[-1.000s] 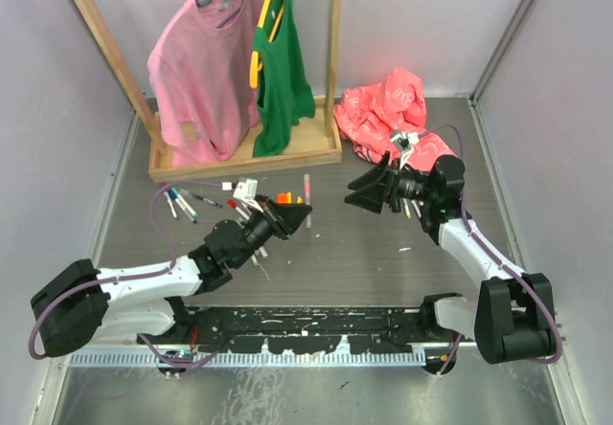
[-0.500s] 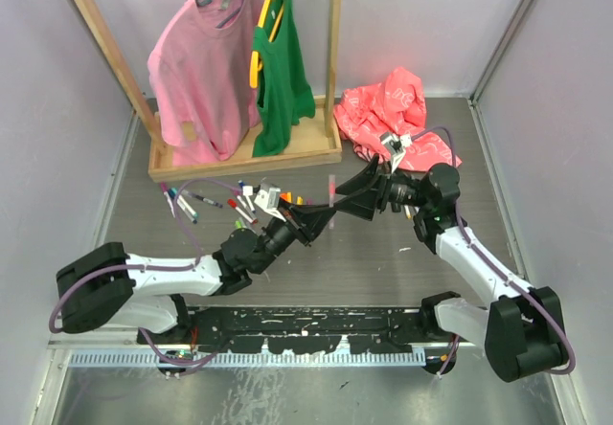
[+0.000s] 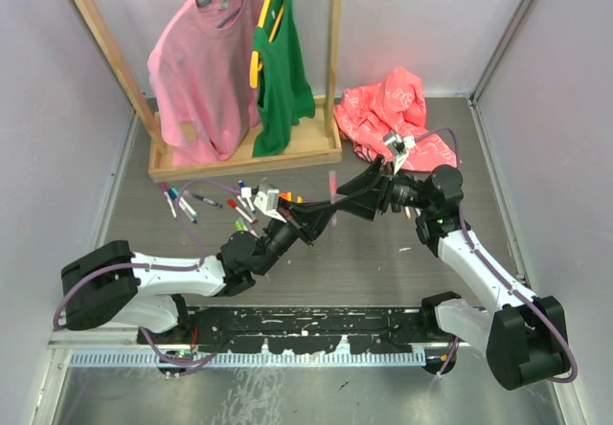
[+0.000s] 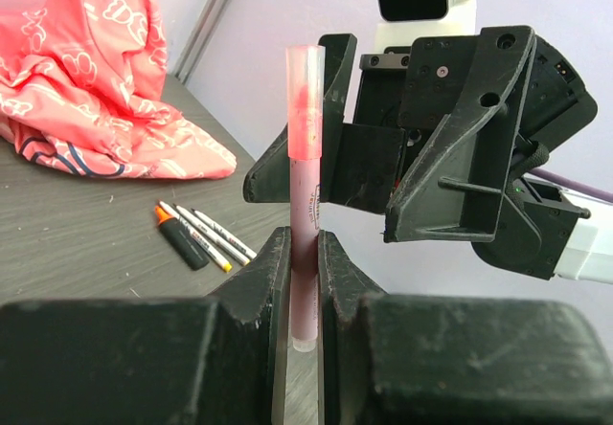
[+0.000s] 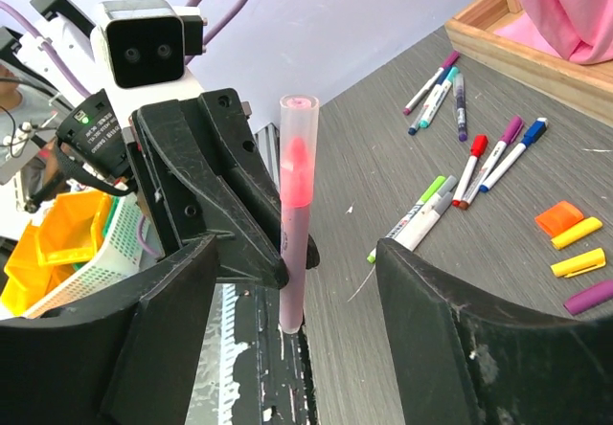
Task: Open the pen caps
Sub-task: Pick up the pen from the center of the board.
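My left gripper (image 4: 305, 245) is shut on the lower barrel of a pink pen (image 4: 305, 205) and holds it upright above the table. Its clear pink pen cap (image 4: 305, 90) is on the top end. My right gripper (image 5: 295, 248) faces it, open, with one finger on each side of the pen (image 5: 295, 253) and not touching it. The cap (image 5: 297, 147) stands above the right fingers. From above, the pen (image 3: 332, 188) is between the two grippers at mid-table. More pens (image 5: 479, 162) lie flat on the table behind it.
Loose orange (image 5: 559, 218), yellow (image 5: 577, 262) and purple (image 5: 589, 298) caps lie by the scattered pens. A black highlighter (image 4: 180, 239) and thin pens lie near the red cloth (image 3: 388, 109). The wooden rack (image 3: 244, 160) with hanging shirts stands at the back.
My left arm has carried the pink pen right and up, to the right gripper. The right gripper has moved left until its fingers flank the pen, and they have narrowed slightly.
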Robot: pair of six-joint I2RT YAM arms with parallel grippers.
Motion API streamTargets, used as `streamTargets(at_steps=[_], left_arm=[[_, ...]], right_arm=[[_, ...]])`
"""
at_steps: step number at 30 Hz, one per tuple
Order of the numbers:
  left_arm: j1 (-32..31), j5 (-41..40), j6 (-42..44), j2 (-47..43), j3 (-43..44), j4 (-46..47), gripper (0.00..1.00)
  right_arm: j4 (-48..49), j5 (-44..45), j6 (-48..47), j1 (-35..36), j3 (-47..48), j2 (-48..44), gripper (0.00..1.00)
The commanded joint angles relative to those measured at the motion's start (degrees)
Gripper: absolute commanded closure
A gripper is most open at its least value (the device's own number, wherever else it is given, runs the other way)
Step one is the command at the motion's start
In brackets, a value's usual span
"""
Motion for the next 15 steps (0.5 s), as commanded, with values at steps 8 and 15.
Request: streamTargets(at_steps=[8, 15], left_arm=[[-0.40, -1.07, 1.80, 0.80, 1.95, 5.58, 1.00], [-0.43, -0.43, 2.38, 2.89, 3.04, 8.36, 1.00]], right_arm=[[8.95, 1.59, 6.89, 0.26, 1.82, -0.29, 0.42], [13.12, 2.79, 9.61, 1.23, 2.88, 2.10, 0.47]])
